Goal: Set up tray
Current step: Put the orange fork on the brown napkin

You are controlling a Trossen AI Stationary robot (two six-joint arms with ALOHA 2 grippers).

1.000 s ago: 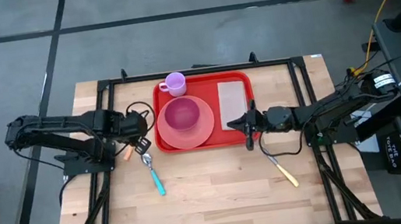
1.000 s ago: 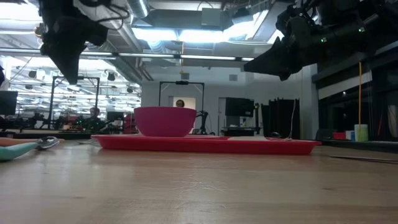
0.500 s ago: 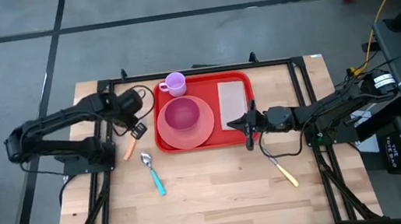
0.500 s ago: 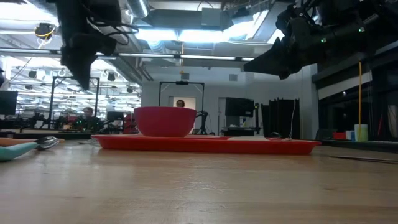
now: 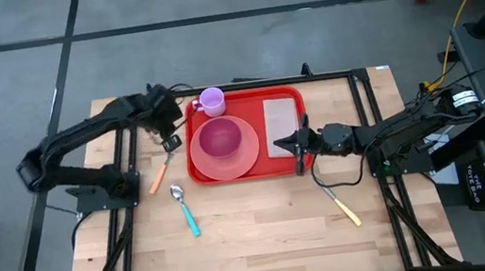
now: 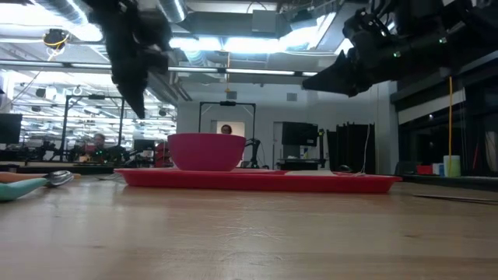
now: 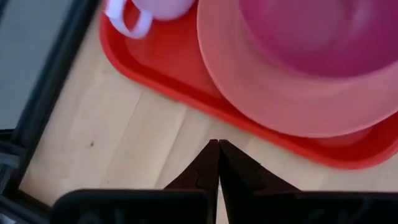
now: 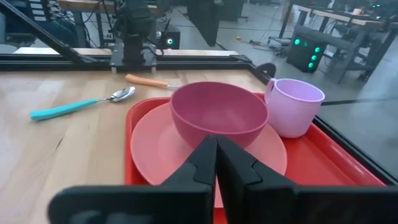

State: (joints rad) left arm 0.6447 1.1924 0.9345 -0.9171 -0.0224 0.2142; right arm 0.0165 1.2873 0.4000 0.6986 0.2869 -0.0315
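The red tray [image 5: 289, 94] lies at the table's middle. It carries a pink plate [image 5: 246, 160] with a magenta bowl [image 5: 221, 138], a lilac mug [image 5: 211, 101] at its far left corner and a beige napkin [image 5: 282, 120] on its right half. My left gripper [image 5: 171, 143] hangs shut above the bare table, just left of the tray's left rim [image 7: 163, 79] and near the mug [image 7: 149, 7]. My right gripper [image 5: 290, 148] hovers shut over the tray's near right part, pointing at the bowl [image 8: 219, 112]. Neither gripper holds anything.
A teal-handled spoon [image 5: 185, 210] and an orange-handled utensil [image 5: 159, 175] lie on the wood left of the tray. A yellow-handled utensil [image 5: 344, 208] lies near the right arm. A black frame [image 5: 235, 85] borders the table. Open wood stretches along the near side.
My left gripper has swung from beside the tray's near left corner toward the table's far edge, ending left of the mug, still shut. The right arm and all the objects have stayed put.
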